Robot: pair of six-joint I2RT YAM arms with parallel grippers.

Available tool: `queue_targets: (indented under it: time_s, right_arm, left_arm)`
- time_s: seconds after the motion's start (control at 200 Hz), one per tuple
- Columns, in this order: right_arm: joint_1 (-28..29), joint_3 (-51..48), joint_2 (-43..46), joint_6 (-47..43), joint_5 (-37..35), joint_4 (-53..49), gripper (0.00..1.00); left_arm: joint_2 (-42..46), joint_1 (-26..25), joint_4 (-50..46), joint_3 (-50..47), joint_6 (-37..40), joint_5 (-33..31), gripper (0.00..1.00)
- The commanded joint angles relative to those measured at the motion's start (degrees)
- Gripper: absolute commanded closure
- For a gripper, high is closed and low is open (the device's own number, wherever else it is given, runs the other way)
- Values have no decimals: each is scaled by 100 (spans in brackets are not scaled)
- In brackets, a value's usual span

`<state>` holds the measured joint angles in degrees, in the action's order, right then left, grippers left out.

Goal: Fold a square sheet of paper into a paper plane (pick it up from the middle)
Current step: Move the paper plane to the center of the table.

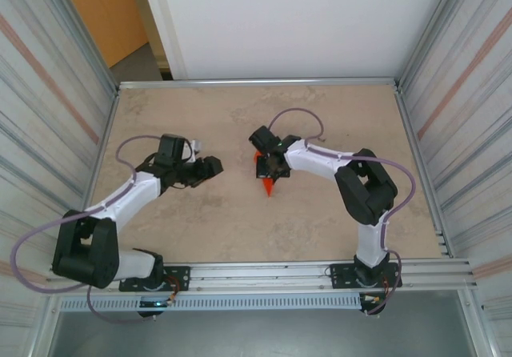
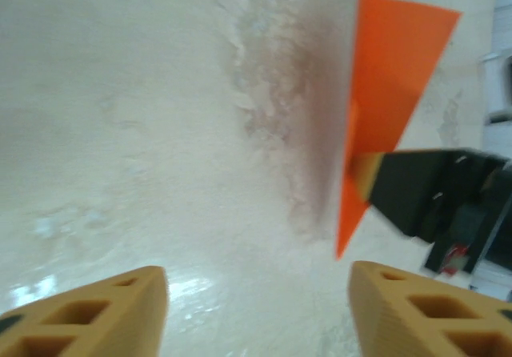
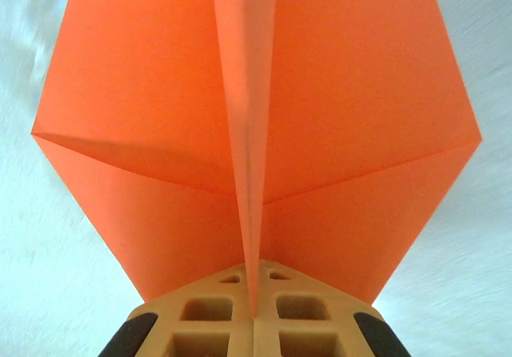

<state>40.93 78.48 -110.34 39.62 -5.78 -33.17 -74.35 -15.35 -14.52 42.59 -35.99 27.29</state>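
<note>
Broad tabletop [image 1: 240, 229] margins around paper plane [image 1: 268, 185]

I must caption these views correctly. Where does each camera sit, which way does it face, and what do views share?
Top external: above and behind the robot, looking down on the table; left arm and right arm show, bases at bottom.
Left wrist: on the left arm, facing across the table at the paper plane; own tan fingertips apart, empty.
Right wrist: on the right arm, facing along its fingers, shut on the plane's centre crease.
Shared: all three show the plane; the left wrist view catches the right jaws holding it.
</note>
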Motion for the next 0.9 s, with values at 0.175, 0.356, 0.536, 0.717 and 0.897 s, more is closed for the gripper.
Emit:
queue_targets:
  time_s: [0.175,0.356,0.536,0.717,0.897]
  right_arm:
    - [-934,1271,-882,-1356,451,-851,94]
    - [-1246,1916,-1428,-1595,456,-1154,92]
    - [-1320,2147,-1696,-1607,370,-1244,82]
    - [-1323,2163,-1866,-1539,254,-1259,75]
    - [-1324,2107,-2048,-1445,149,-1203,70]
  left_arm:
    - [378,200,-745,-149,415,-590,14]
    - [298,208,-744,-151,424,-584,11]
    - [248,206,-728,-159,405,-584,8]
    - [227,200,-703,-172,382,-586,5]
    - [205,200,-668,-193,373,-560,5]
